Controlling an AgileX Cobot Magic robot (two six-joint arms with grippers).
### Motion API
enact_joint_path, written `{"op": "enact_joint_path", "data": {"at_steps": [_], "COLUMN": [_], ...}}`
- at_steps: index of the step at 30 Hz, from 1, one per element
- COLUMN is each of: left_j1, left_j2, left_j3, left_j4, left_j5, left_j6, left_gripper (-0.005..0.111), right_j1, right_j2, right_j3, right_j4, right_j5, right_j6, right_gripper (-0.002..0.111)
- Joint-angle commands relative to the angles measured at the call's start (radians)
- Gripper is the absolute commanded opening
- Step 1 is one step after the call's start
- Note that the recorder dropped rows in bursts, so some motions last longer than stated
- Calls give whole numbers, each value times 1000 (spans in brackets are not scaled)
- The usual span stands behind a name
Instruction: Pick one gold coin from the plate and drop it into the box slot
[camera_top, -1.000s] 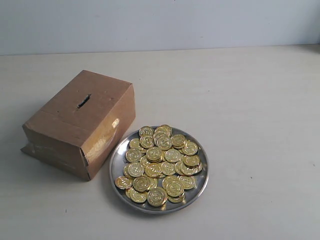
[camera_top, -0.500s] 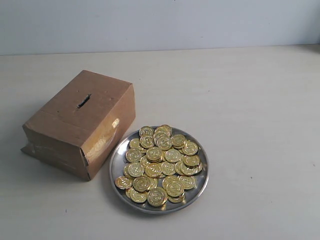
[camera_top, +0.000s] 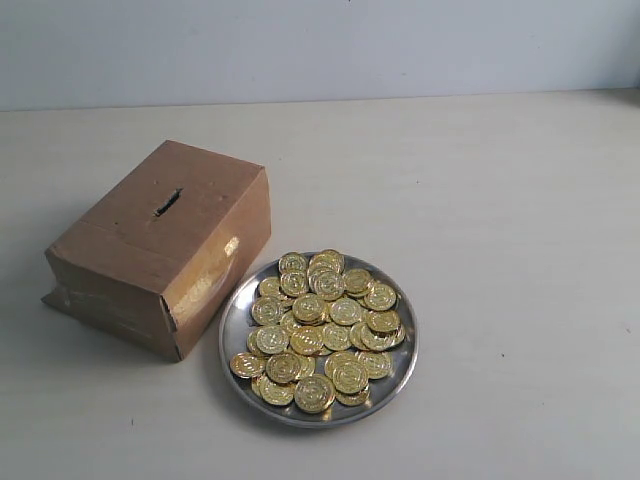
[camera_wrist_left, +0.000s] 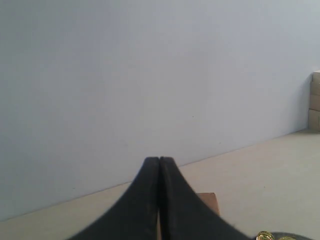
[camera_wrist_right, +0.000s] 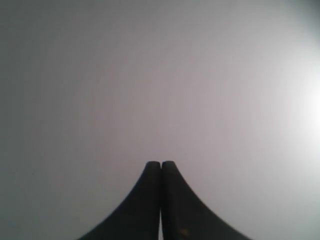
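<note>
Exterior view: one box (camera_top: 160, 245), with one slot (camera_top: 167, 203) in its top, stood just beside one plate (camera_top: 412, 345). The plate held several dozen heaped coins (camera_top: 320, 325), too overlapped for an exact count.

Left wrist view: the left gripper (camera_wrist_left: 159, 160) was clenched on nothing, with a box corner and two coins visible beyond it, untouched.

Right wrist view: the right gripper (camera_wrist_right: 160, 163) was clenched and empty against a blank background.

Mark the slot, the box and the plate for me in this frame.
slot (camera_top: 167, 203), exterior view, middle of the dark slit.
box (camera_top: 215, 180), exterior view, bare cardboard of the top face.
plate (camera_top: 409, 348), exterior view, bare metal rim beside the coins.
</note>
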Motion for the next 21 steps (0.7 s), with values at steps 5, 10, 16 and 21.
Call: {"op": "enact_joint_path", "data": {"at_steps": [5,10,16,21], "left_j1": [2,2,2,2], "left_j2": [-18,-28,-28,-28], "left_j3": [24,88,106,146], "left_j4": [-2,4,195,339], "left_j5": [-5,-7,-83,-356], "left_j6": [-3,-3,-3,-3], "left_gripper": [0,0,0,0], "right_j1": [-5,-5,-5,-5], "right_j2": [-4,-6,-34,-67], "right_j3": [7,7,29,133], "right_j4": [-1,-1,-12,-125], "right_j5": [23,33,40,42], "right_j6": [-2,-2,-2,-2], "right_gripper": [0,0,0,0]}}
